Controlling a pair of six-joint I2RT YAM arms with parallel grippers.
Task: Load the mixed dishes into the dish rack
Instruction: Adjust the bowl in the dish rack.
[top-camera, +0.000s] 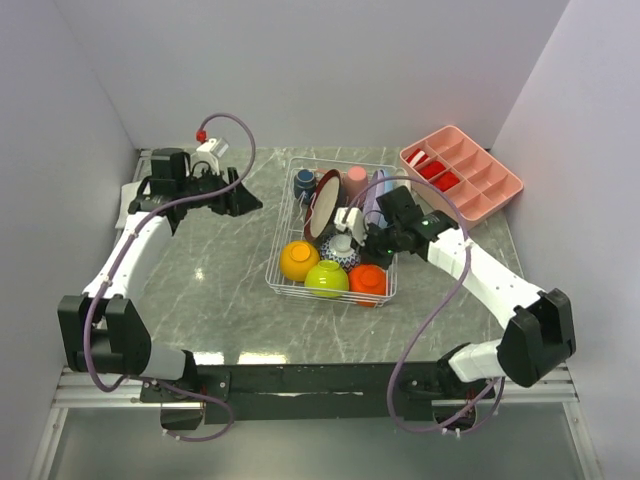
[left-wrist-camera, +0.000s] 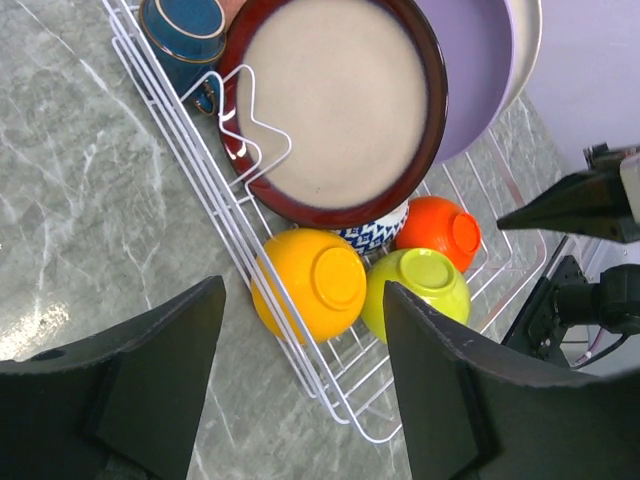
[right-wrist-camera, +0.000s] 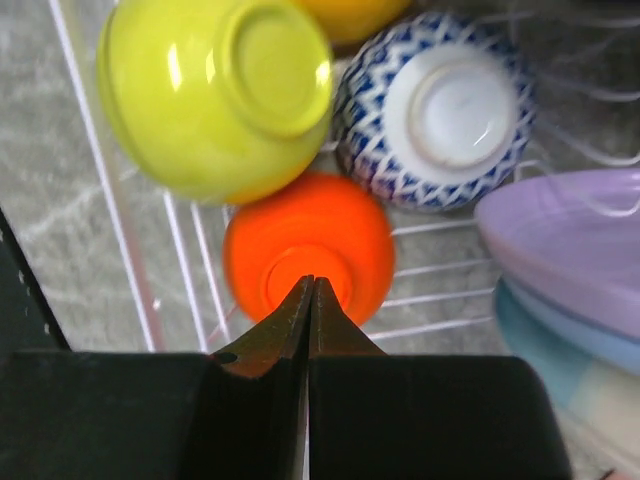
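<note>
Rack (top-camera: 279, 232) sits mid-counter (top-camera: 200, 270), pretty packed. Four bowls upside down: yellow (top-camera: 299, 260), lime (top-camera: 327, 278), orange (top-camera: 368, 282), blue-patterned (top-camera: 342, 250). Two cups at the back: navy (top-camera: 305, 182), pink (top-camera: 355, 180). At least three plates on edge: red-rimmed (left-wrist-camera: 340, 100), lavender (right-wrist-camera: 570, 240), blue (right-wrist-camera: 560, 340). Right gripper (right-wrist-camera: 312, 300) is pinched shut, empty, right above the orange bowl. Left gripper (top-camera: 243, 198) gapes wide, empty, left of the rack.

Grey marbled tabletop (top-camera: 210, 285) between plain pale lavender walls (top-camera: 330, 70), soft even light

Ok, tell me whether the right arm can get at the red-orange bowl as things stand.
Probably yes: the shut right gripper points at the upturned red-orange bowl, nothing between them; it must open first.
</note>
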